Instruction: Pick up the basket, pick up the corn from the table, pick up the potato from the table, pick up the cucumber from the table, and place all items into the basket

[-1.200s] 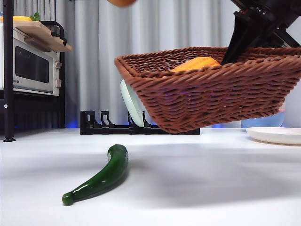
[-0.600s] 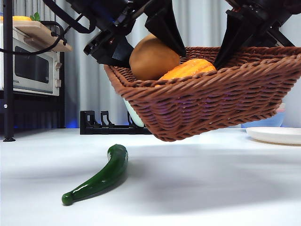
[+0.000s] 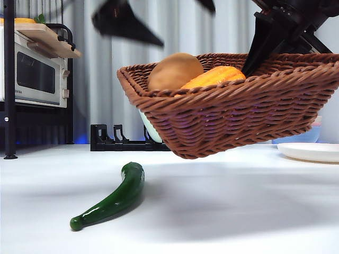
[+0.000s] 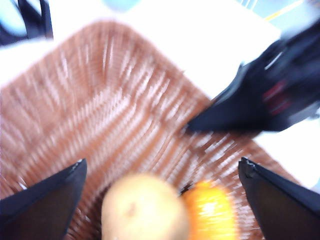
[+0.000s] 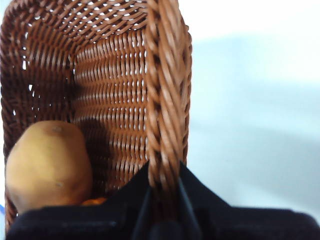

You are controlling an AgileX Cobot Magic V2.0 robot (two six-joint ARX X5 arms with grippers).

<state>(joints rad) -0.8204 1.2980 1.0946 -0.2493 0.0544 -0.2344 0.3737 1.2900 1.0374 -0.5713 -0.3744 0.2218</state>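
Note:
My right gripper [image 3: 253,62] holds the brown wicker basket [image 3: 238,116] tilted in the air, its jaws shut on the braided rim [image 5: 165,75]. Inside lie the tan potato [image 3: 175,70] and, beside it, the orange corn [image 3: 214,76]. From the right wrist view the potato [image 5: 47,165] fills the basket's near end. My left gripper [image 3: 183,26] is blurred high above the basket, open and empty. Its wrist view looks down on the potato [image 4: 142,207], the corn [image 4: 210,212] and the other arm's gripper [image 4: 250,105]. The dark green cucumber [image 3: 114,198] lies on the white table [image 3: 238,211], front left.
A microwave [image 3: 34,74] on a black shelf stands at the far left. A black dish rack [image 3: 106,138] with a pale plate sits behind the basket. A white plate [image 3: 312,151] and a blue bowl [image 3: 296,136] are at the right edge.
The left gripper has let go of the potato, which now rests in the basket beside the corn. That gripper has risen, open. The basket has stayed almost still.

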